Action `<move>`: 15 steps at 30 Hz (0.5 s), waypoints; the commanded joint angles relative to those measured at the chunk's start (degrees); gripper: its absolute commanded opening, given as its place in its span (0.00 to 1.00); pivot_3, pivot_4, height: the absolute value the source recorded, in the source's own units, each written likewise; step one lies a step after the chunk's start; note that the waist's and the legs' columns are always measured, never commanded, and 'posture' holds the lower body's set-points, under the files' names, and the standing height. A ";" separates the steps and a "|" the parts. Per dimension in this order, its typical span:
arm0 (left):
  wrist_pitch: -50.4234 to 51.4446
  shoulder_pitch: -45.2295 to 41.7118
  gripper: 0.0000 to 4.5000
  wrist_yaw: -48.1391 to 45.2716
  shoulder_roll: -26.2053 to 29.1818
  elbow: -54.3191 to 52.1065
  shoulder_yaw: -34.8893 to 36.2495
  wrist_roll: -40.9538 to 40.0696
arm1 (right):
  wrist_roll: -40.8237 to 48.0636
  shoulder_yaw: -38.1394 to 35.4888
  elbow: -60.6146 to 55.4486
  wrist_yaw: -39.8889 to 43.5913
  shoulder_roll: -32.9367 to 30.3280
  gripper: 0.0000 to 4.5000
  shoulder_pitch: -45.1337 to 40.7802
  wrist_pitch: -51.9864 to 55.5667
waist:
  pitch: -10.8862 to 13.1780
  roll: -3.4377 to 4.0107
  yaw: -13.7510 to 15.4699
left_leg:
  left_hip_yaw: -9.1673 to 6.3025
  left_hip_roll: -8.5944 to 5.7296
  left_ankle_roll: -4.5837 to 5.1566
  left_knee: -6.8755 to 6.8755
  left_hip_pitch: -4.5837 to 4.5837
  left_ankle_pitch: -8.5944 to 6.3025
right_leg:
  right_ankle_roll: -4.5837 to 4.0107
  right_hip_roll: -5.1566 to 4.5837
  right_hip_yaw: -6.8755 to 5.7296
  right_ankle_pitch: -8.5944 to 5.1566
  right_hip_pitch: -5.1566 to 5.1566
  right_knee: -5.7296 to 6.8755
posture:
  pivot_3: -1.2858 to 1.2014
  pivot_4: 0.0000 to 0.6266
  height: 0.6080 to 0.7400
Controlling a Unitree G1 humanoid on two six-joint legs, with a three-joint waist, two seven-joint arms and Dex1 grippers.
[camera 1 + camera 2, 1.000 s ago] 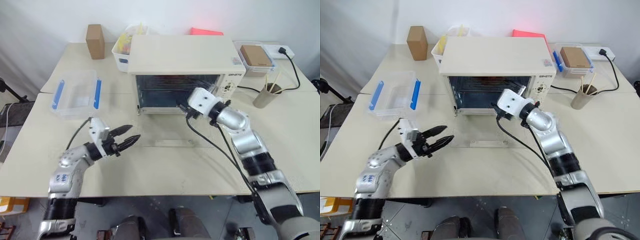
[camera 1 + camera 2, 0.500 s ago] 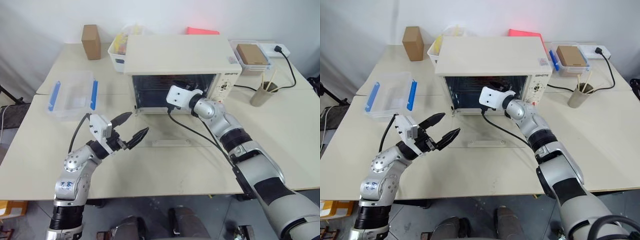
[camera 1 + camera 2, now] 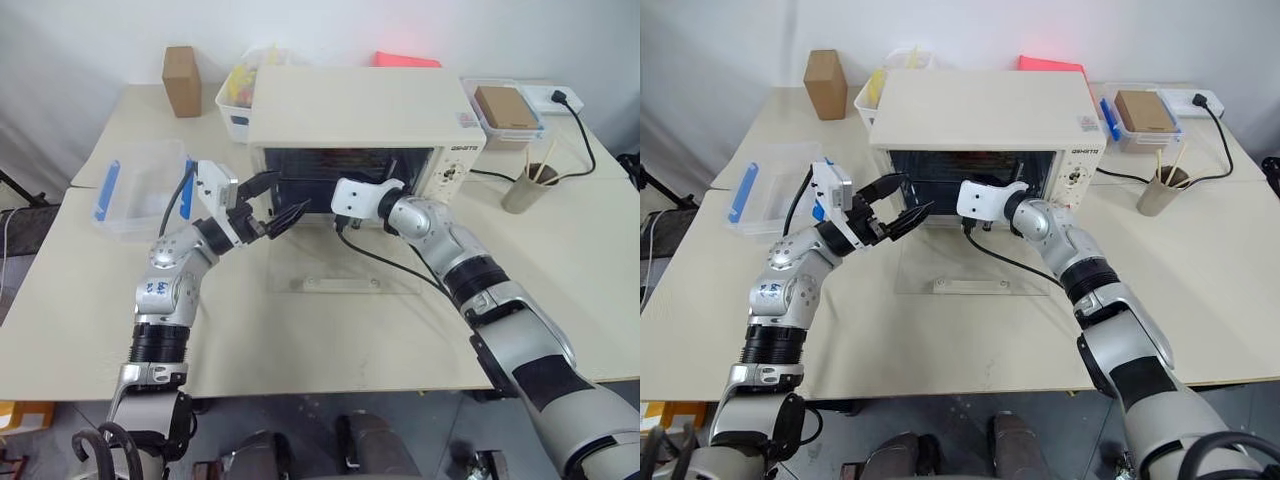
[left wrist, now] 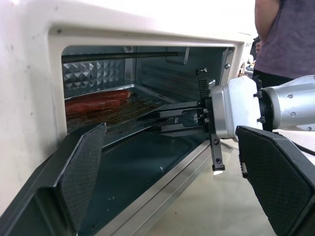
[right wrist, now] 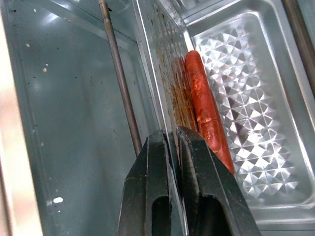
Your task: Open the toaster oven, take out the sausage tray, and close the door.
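Observation:
The cream toaster oven [image 3: 360, 110] stands at the table's back with its door [image 3: 345, 268] folded down flat in front of it. Inside, the silvery sausage tray [image 5: 231, 98] sits on the rack and holds a red sausage [image 5: 203, 105]. My right gripper [image 5: 171, 135] reaches into the opening, shut on the tray's front rim; the left wrist view shows its fingers [image 4: 170, 114] pinching that edge. My left gripper [image 3: 275, 200] hovers open just before the left side of the opening, above the door, holding nothing.
A clear blue-latched box [image 3: 140, 185] lies left of the oven. A brown carton [image 3: 180, 68] and a white bin [image 3: 238, 100] stand behind it. A cup of sticks [image 3: 528, 188] and a tub [image 3: 505, 108] sit to the right. A person [image 4: 285, 34] stands beyond the oven.
My left gripper has risen from the table's front toward the oven's mouth and opened wider. My right gripper pushed into the oven and closed on the tray's rim.

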 commanded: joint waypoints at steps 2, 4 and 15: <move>-1.48 -1.91 1.00 -0.45 0.56 0.58 1.36 -0.27 | 2.14 -2.44 -8.57 0.29 -1.58 0.00 2.34 -1.11 | 0.00 0.00 0.00 | 0.00 -0.01 0.00 0.01 -0.01 0.00 | 0.00 -0.01 0.01 0.00 0.00 0.01 | 0.52 0.24 1.00; -1.12 -1.95 1.00 -1.07 0.52 0.57 1.36 -0.76 | 2.30 -2.26 -12.70 2.60 -2.90 0.00 4.21 -0.83 | 0.00 0.00 0.08 | -0.04 0.00 0.00 0.00 -0.05 0.00 | 0.00 -0.01 -0.03 0.00 -0.03 0.01 | 0.52 0.24 1.00; -0.55 -5.90 1.00 -2.65 0.40 7.51 1.69 -0.43 | 2.74 -6.24 -44.98 13.56 -10.21 0.00 21.27 8.41 | 0.00 0.00 0.60 | -0.17 -0.02 0.00 0.22 -0.41 0.00 | 0.00 -0.01 -0.12 0.00 -0.25 -0.03 | 0.52 0.24 1.00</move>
